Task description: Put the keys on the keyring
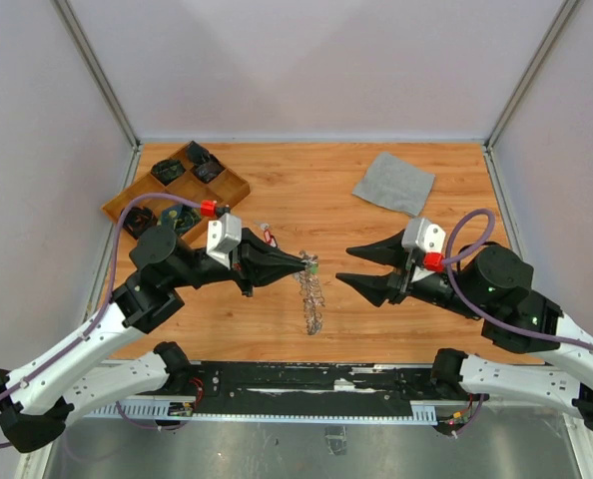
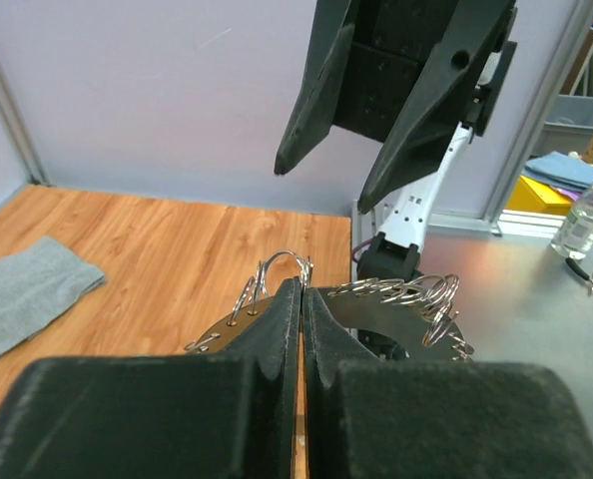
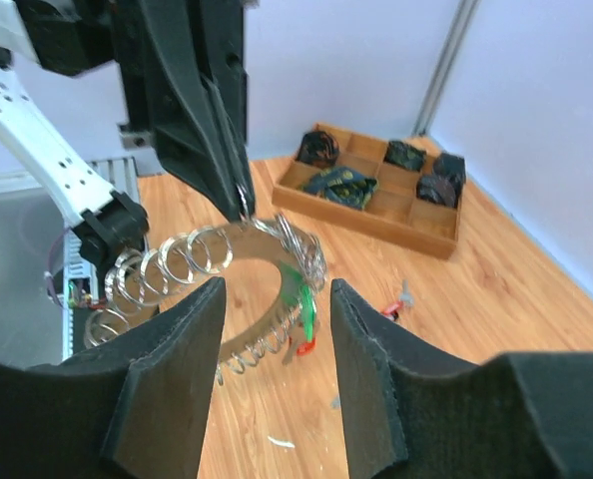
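Observation:
My left gripper [image 1: 302, 264] is shut on the rim of the keyring [image 1: 312, 299], a flat silver ring fringed with small wire loops, which hangs edge-on above the table. In the left wrist view the jaws [image 2: 303, 285] pinch the keyring [image 2: 401, 309] near its top. A green-tagged key [image 3: 304, 297] and a red-tagged one [image 3: 302, 347] dangle from the keyring [image 3: 192, 261]. My right gripper [image 1: 344, 265] stands open just right of the ring, with nothing between its fingers [image 3: 182, 339]. Another key with a red tag [image 1: 269, 236] lies loose on the table.
A wooden compartment tray [image 1: 235, 188] holding dark bundles sits at the back left. A grey cloth square [image 1: 393, 183] lies at the back right. White walls with metal posts enclose the table on three sides.

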